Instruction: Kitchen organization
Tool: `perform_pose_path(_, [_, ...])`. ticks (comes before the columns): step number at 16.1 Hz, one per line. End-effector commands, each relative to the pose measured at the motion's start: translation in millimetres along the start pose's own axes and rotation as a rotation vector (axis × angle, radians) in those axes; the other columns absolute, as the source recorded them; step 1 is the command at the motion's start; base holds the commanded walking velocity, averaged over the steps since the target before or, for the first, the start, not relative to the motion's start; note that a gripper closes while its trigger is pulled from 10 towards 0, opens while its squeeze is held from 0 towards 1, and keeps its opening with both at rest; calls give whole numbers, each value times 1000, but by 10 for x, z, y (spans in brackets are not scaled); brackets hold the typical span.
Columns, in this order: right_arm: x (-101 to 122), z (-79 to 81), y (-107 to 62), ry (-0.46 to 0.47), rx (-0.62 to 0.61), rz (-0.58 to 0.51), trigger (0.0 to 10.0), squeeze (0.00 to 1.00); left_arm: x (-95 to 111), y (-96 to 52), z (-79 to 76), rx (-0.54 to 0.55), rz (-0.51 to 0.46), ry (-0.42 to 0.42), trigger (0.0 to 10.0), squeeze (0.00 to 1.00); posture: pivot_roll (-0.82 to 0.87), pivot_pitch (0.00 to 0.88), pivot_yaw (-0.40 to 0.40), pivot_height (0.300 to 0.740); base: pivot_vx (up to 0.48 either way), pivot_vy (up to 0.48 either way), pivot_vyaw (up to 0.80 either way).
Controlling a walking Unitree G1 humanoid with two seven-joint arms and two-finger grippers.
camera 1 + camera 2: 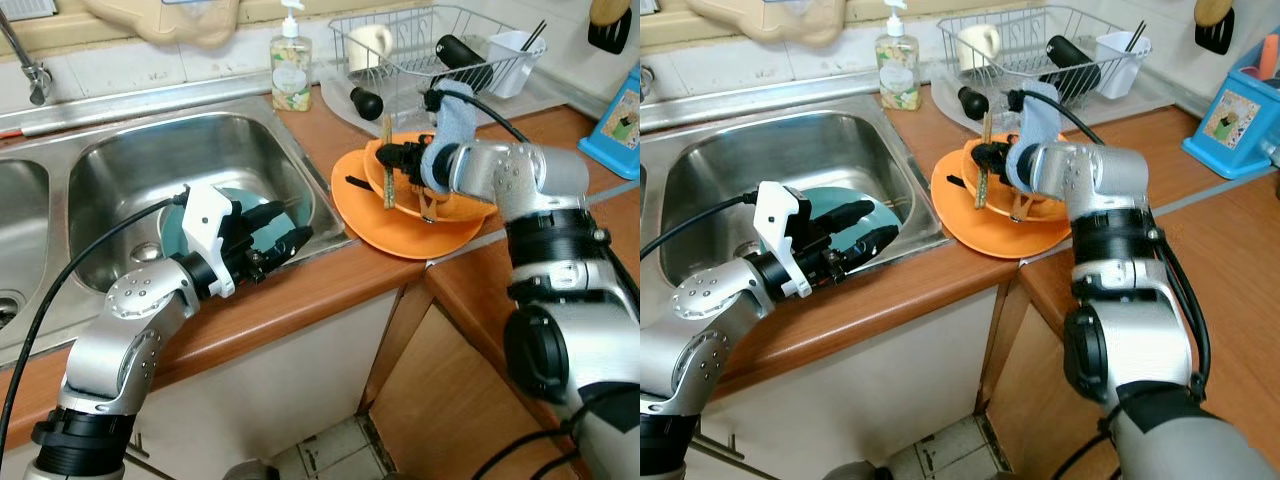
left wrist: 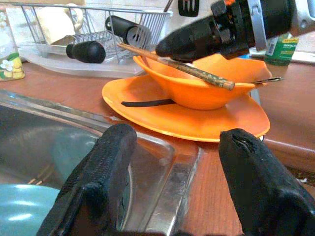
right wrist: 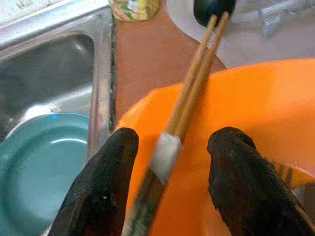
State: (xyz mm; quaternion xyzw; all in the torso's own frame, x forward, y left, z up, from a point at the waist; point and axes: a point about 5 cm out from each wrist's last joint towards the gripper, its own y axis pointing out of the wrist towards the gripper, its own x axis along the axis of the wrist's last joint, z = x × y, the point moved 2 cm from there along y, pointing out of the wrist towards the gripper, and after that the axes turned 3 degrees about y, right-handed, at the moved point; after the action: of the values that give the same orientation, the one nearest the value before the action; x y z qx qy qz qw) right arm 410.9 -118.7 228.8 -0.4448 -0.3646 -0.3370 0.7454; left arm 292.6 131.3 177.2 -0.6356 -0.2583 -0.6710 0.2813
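The right hand has its two black fingers spread either side of a pair of chopsticks lying over an orange bowl. A teal plate sits in the steel sink, lower left of the frame.

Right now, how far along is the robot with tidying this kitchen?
Done: mug and utensils already sit in the drying rack. In hand: the right gripper straddles chopsticks over the orange bowl, fingers open. Left: bowl, orange plate, and the teal plate in the sink near the open left gripper.
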Motion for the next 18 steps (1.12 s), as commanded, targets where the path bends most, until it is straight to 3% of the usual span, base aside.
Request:
perform_pose_path(1, [30,29,7,-2,17,2,10000,0,5,-11,0,5,11,16,10000,0,-80,0,19,740,0,0,0])
perform_pose_path(4, [-81,14,50,-27,-3,74,10000,0,5,-7,-1,5,10,15,10000,0,-79,0,16,740,0,0,0])
perform_pose_path(5, [-101,-7,54,-29,-13,89,8902,0,5,-7,-1,5,10,15,10000,0,-79,0,16,740,0,0,0])
perform_pose_path(6, [-105,-16,55,-30,-19,92,8902,0,5,-7,-1,6,9,14,10000,0,-79,0,16,740,0,0,0])
perform_pose_path(7, [-100,-33,53,-29,-23,89,4745,0,4,-8,-2,5,9,14,10000,0,-79,0,16,740,0,0,0])
perform_pose_path(9, [-75,-36,47,-12,-7,76,3686,0,4,-1,-6,-1,11,13,10000,0,-87,0,24,740,0,0,0])
perform_pose_path(10, [-76,-38,47,-13,-8,77,3686,0,4,1,-8,-3,10,13,10000,0,-87,0,24,740,0,0,0])
perform_pose_path(11, [-93,-47,48,-7,-6,81,196,0,7,15,-14,-9,9,14,10000,0,-89,0,26,740,0,0,0])
perform_pose_path(18, [-88,-61,39,1,-4,70,0,0,-8,11,-34,-27,16,11,10000,0,-93,0,27,740,0,0,0])
